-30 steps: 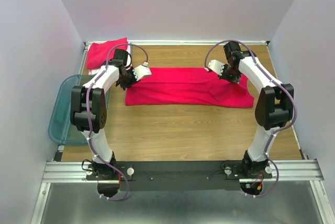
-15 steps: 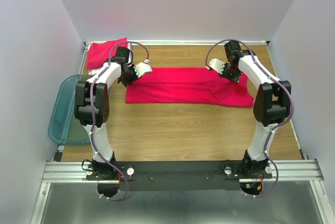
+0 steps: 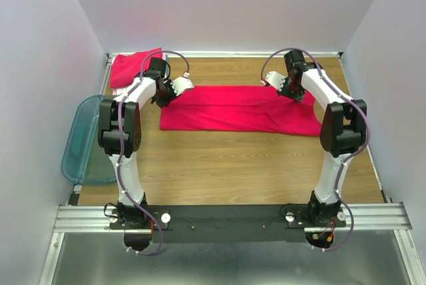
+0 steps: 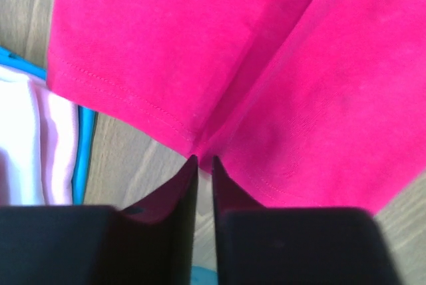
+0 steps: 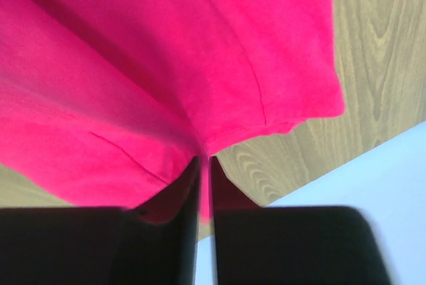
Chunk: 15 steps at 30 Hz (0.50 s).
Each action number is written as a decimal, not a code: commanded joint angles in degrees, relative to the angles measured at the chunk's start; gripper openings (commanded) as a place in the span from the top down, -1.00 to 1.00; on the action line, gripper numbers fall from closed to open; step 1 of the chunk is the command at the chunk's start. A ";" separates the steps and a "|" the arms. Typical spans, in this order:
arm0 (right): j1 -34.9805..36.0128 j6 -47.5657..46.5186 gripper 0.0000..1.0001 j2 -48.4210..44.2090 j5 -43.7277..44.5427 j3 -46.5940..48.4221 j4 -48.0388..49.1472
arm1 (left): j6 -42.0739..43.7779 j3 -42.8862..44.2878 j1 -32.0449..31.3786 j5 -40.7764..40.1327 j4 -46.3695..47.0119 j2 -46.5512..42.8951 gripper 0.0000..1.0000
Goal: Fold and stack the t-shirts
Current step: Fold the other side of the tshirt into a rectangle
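A bright red-pink t-shirt lies spread in a wide band across the middle of the wooden table. My left gripper is at its far left end. In the left wrist view the gripper is starting to open at the shirt's hem. My right gripper is at the far right part of the shirt. In the right wrist view it is shut on a fold of the shirt. A second red-pink shirt lies folded at the back left corner.
A translucent teal bin sits off the table's left edge. White cloth and a blue rim show left of the shirt in the left wrist view. Grey walls enclose the back and sides. Bare wood lies between shirt and arm bases.
Both arms have stretched a little further toward the back wall, the left gripper now starting to open. The shirt's near edge has shifted slightly away from the bases.
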 commanded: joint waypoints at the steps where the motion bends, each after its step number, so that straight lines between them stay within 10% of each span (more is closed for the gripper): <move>1: -1.93 5.58 0.21 1.17 1.50 4.15 1.81 | -3.37 1.79 0.54 -1.20 1.29 -1.10 0.39; 5: -6.23 13.84 -0.22 -2.33 -2.78 5.48 -0.02 | -6.97 -0.83 2.04 3.98 -2.22 -6.88 0.19; 15: -18.54 25.81 -0.20 -8.24 -22.21 -0.50 -14.00 | -14.80 -11.73 3.62 12.34 -5.31 -13.50 0.10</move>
